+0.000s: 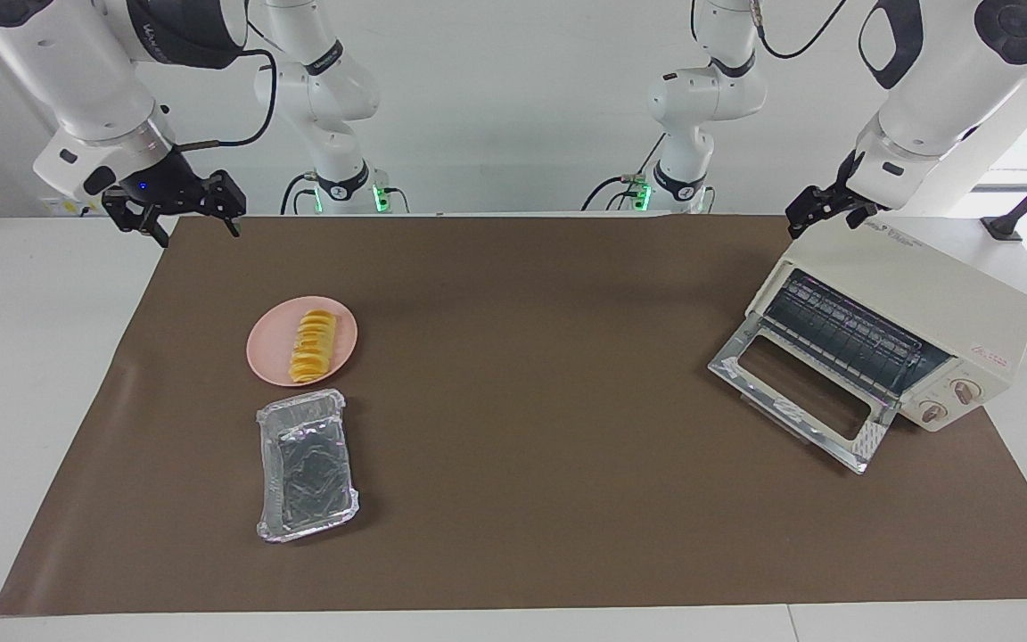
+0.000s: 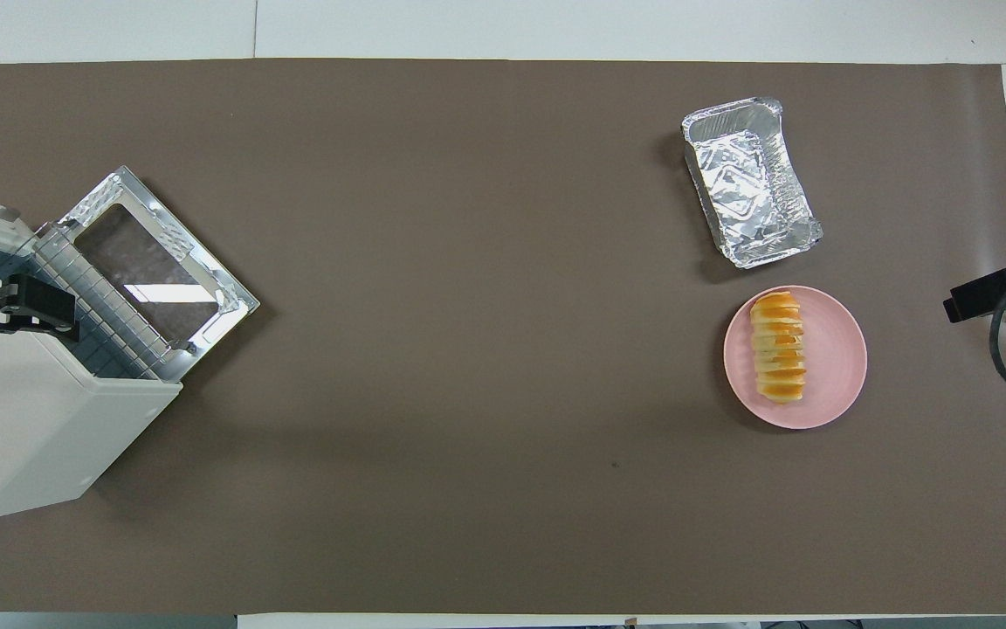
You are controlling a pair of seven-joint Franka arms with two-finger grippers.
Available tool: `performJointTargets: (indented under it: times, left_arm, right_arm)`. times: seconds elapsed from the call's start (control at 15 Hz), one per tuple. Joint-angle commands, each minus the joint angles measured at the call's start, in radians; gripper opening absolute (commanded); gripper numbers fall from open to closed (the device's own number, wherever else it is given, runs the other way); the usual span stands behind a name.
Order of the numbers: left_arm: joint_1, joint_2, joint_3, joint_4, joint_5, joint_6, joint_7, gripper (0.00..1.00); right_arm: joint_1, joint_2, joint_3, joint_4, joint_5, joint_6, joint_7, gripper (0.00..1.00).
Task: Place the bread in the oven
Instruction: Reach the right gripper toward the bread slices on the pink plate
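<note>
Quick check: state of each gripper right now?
Left gripper: open, holding nothing, over the cream-white boxy toaster oven.
Right gripper: open, holding nothing, up at the right arm's end of the table.

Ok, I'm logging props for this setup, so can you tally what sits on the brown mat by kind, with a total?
Bread: 1, on the plate
Pink plate: 1
Foil tray: 1, nothing in it
Oven: 1, door down
Total: 4
</note>
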Motion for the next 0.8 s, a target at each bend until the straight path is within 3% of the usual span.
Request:
performJointTargets:
  times: [0.0,0.27,0.4,0.73]
  left_arm:
    - [-0.002,-0.014,0.007,0.001,-0.015,-0.018,0.0,1.0]
    - [-0.002,-0.014,0.007,0.001,-0.015,-0.018,0.0,1.0]
    - [-0.002,-0.014,0.007,0.001,-0.015,-0.018,0.0,1.0]
    - [-0.002,-0.014,0.007,0.001,-0.015,-0.017,0.0,1.0]
  right_arm:
    - [-0.019,0.002,0.009,0.005,0.005,-0.004,-0.016,1.0]
    - [-0.016,-0.006,0.009,-0.009,0.004,-0.004,-0.022,1.0]
    - [-0.005,-0.035,0.009,-0.071,0.004,0.032,-0.028,1.0]
    - [0.038,-0.15,0.019,-0.433,0.013,0.342,-0.005,1.0]
